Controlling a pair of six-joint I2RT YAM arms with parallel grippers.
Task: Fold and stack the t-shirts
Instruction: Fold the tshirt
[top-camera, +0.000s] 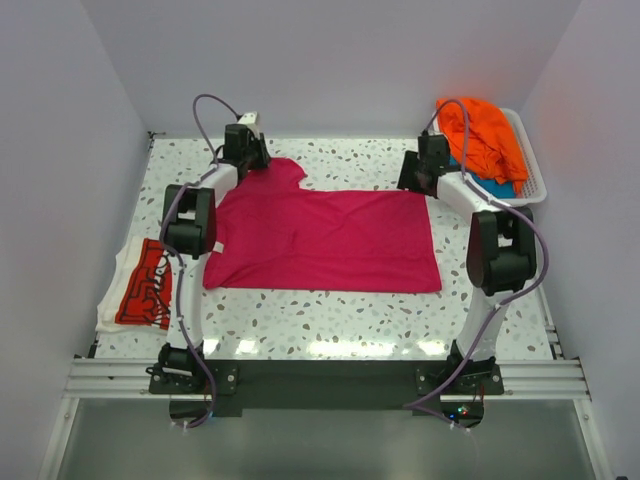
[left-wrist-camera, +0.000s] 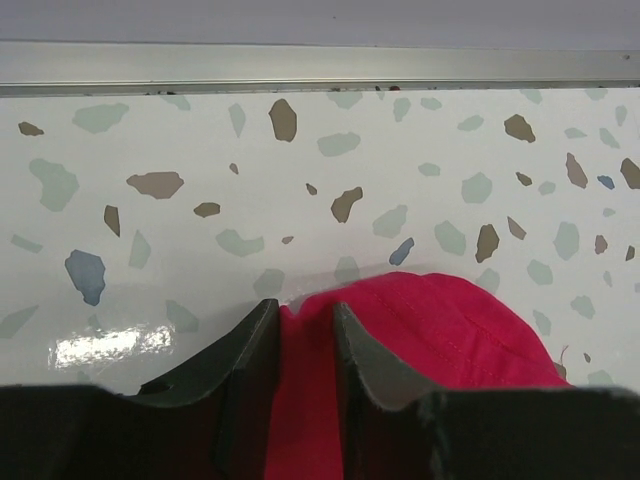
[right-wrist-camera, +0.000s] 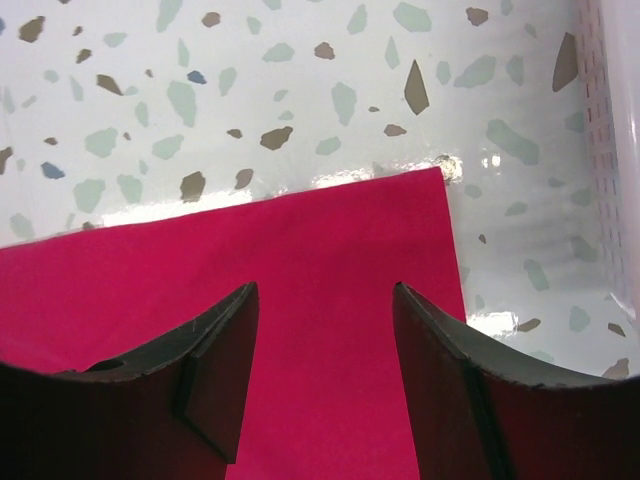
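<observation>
Closest to me, by the left near edge of the table (top-camera: 330, 320), the white t-shirt (top-camera: 145, 285) with a red print is lying folded. Past it, the magenta t-shirt (top-camera: 330, 240) is lying flat in the middle, and I am working on this one. At its far left, my left gripper (left-wrist-camera: 305, 310) is part open at the sleeve (left-wrist-camera: 450, 330), with pink cloth filling the thin gap between the jaws. At the far right, my right gripper (right-wrist-camera: 325, 290) is hanging wide open over the corner (right-wrist-camera: 430, 185), holding nothing. I think it needs to go straight down and take just that corner, not a big bunch of cloth. Then both sides should be going up evenly and coming toward me, so the far edge lands flat on the near edge with no bumps. Farthest off, the orange t-shirt (top-camera: 485, 135) and the teal t-shirt (top-camera: 500, 188) are waiting in the white basket (top-camera: 535, 165).
</observation>
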